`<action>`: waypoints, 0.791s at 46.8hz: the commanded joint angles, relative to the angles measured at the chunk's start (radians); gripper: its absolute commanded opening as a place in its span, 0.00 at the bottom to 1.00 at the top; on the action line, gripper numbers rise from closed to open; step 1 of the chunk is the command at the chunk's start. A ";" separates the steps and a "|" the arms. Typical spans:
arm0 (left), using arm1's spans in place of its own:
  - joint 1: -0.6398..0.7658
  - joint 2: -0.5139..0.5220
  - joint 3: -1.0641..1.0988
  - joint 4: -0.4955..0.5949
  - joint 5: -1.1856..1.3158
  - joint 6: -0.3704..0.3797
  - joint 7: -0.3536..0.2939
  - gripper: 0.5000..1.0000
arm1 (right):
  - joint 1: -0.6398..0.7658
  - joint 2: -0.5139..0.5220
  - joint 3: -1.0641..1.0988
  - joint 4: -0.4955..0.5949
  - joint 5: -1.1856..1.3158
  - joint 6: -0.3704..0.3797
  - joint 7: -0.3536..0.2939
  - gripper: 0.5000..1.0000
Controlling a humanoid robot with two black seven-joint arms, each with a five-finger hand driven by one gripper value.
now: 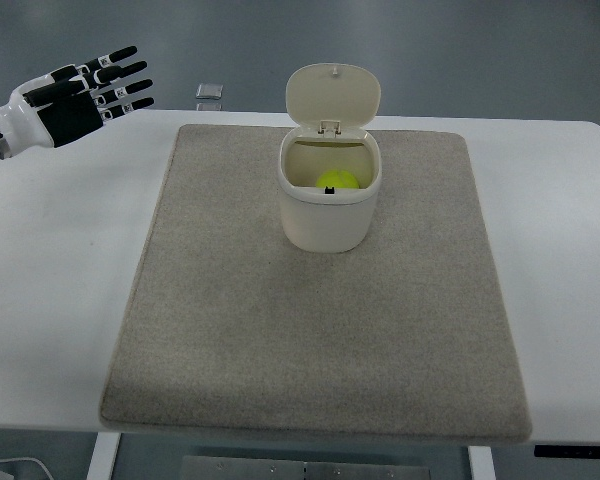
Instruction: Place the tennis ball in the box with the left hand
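Observation:
A yellow-green tennis ball lies inside the cream box, a small bin whose hinged lid stands open at the back. The box sits on the grey mat toward its far middle. My left hand hovers at the upper left, well away from the box, over the table's far left corner. Its black fingers are stretched out flat and hold nothing. The right arm does not show.
The white table reaches the left and right edges of the picture. A small clear square object lies on the floor beyond the table's far edge. A white cable shows at the bottom left.

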 commanded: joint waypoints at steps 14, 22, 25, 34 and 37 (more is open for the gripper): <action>0.020 -0.002 -0.001 -0.003 -0.053 0.000 0.000 0.98 | 0.000 0.000 0.004 0.003 0.003 0.002 0.001 0.88; 0.037 -0.037 -0.001 0.002 -0.053 0.000 0.000 0.98 | 0.000 0.000 0.005 0.011 0.003 0.002 0.001 0.88; 0.035 -0.037 -0.001 0.008 -0.053 0.000 0.000 0.98 | 0.000 0.000 0.005 0.012 0.003 0.004 -0.001 0.88; 0.034 -0.058 -0.001 0.040 -0.052 0.000 0.000 0.98 | 0.000 0.000 0.007 0.021 0.005 0.011 0.001 0.88; 0.034 -0.063 -0.001 0.043 -0.052 0.000 0.000 0.98 | 0.002 0.000 0.009 0.046 0.003 0.027 -0.001 0.88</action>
